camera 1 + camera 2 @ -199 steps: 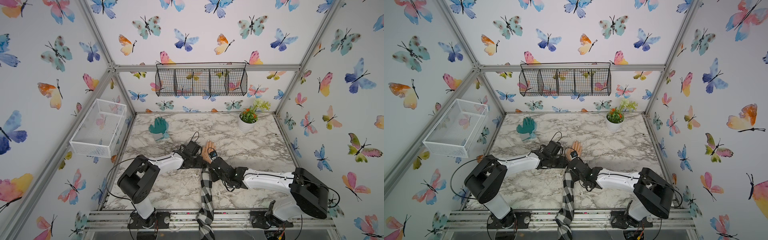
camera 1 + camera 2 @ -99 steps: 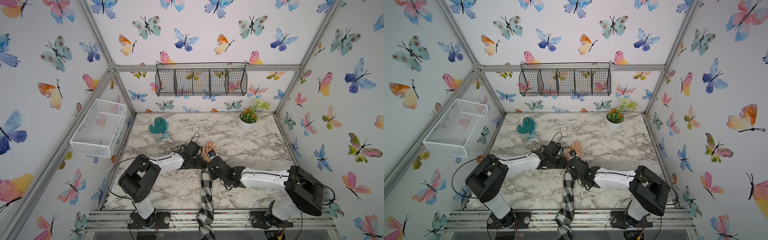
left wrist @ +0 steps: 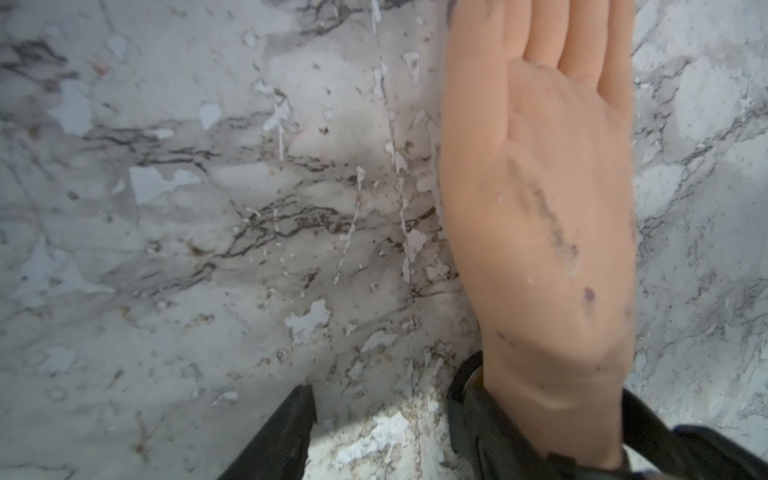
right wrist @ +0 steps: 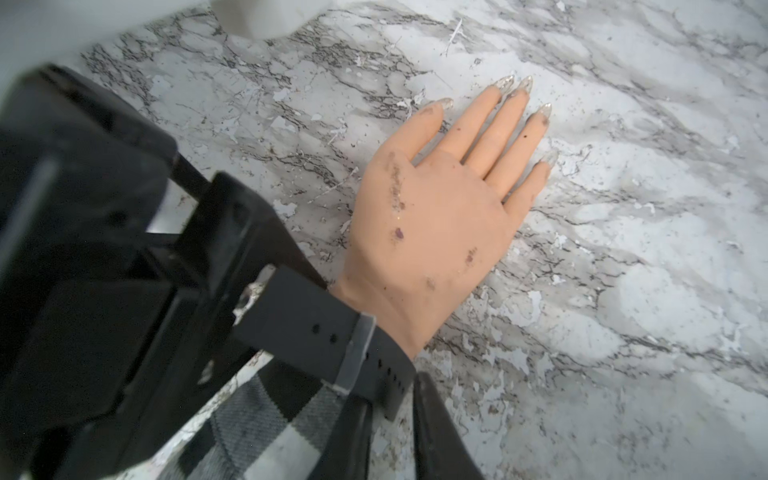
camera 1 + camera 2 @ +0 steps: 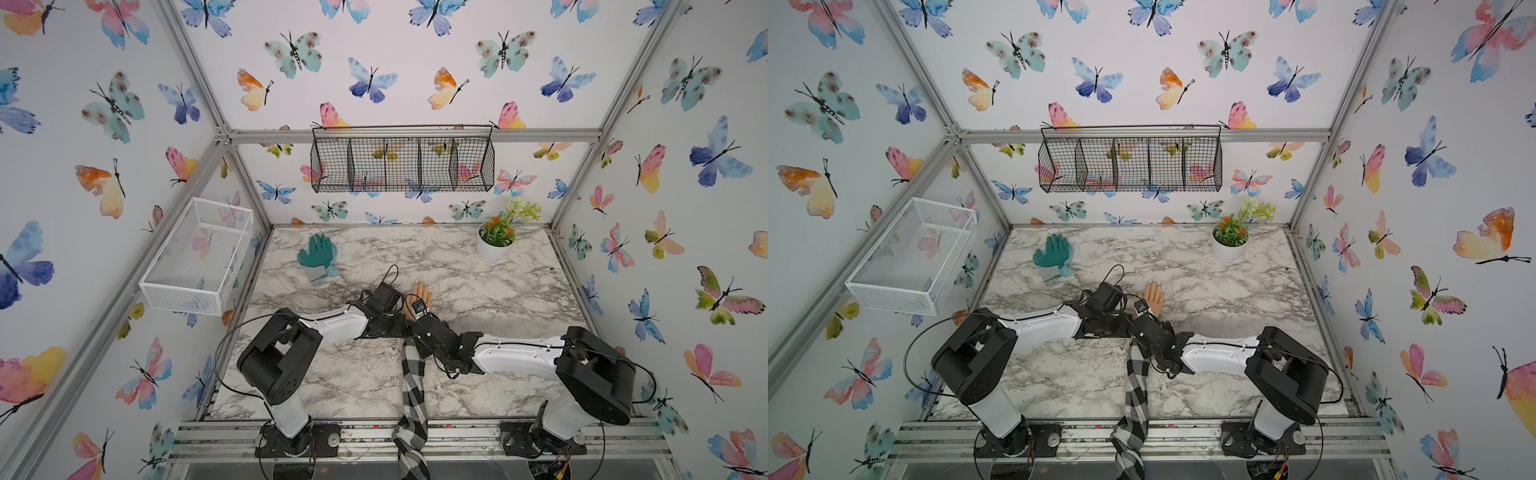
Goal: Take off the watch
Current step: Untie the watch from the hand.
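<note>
a robot cell seen from above, partway into taking a watch off a dummy arm. the watch (image 4: 324,332) is not off yet: its black strap circles the wrist of the mannequin hand (image 4: 428,232), which lies flat, fingers together, near the middle of the marble-patterned table (image 5: 357,374). in both top views the two arms meet at that wrist from opposite sides. the right gripper (image 4: 392,388) has its two dark fingers close on either side of the strap's loose end, just past the silvery buckle (image 4: 357,353); a thin gap shows between them, and i cannot tell whether they pinch it yet. the left gripper (image 5: 402,312) sits against the wrist's other side; its jaw state cannot be told. by my reading, the strap has yet to be freed from the buckle and the watch lifted away. a black-and-white checked sleeve (image 5: 412,374) runs from the wrist to the table's front edge. close up, the table's printed surface is scuffed and flaking. a green glove (image 5: 318,251) and a small potted plant (image 5: 494,245) sit near the back. butterfly wallpaper (image 5: 374,79) covers the walls; a black wire basket (image 5: 403,164) hangs on the back wall and a white mesh basket (image 5: 199,253) on a side wall.
</note>
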`<state>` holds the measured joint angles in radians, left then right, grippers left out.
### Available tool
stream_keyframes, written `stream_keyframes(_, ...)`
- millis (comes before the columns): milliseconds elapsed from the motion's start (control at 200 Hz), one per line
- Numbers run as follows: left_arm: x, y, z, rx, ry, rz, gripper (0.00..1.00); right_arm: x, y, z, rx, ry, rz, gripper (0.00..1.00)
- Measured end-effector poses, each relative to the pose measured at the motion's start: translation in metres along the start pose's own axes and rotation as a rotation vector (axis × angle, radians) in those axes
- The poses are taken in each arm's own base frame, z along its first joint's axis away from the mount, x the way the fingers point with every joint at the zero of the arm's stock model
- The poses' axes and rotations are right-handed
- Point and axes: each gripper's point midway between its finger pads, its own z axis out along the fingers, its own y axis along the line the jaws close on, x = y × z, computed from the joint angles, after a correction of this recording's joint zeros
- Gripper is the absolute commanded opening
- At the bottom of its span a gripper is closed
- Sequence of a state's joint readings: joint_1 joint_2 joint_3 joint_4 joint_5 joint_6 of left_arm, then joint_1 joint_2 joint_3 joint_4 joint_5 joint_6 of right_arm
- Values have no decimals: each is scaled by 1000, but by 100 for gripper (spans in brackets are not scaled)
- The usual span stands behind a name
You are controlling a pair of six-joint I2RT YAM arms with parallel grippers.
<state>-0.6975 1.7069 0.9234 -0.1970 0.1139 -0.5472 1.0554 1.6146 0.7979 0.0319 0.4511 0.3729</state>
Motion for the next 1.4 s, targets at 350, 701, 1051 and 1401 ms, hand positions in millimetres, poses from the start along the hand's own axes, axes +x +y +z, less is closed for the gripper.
stream_keyframes(350, 0, -1, 0, 5, 0, 0, 61, 0, -1, 2, 7, -2, 19, 2)
stream_keyframes(701, -19, 16, -9, 16, -30, -69, 62, -9, 7, -16, -80, -29, 106, 3)
stream_keyframes(1051, -32, 0, -32, 100, -76, -74, 63, -12, 11, -19, -127, -31, 140, 3)
stream_keyframes(1401, -44, -57, -52, 220, -114, -9, 64, -6, 14, -14, -144, -11, 147, 2)
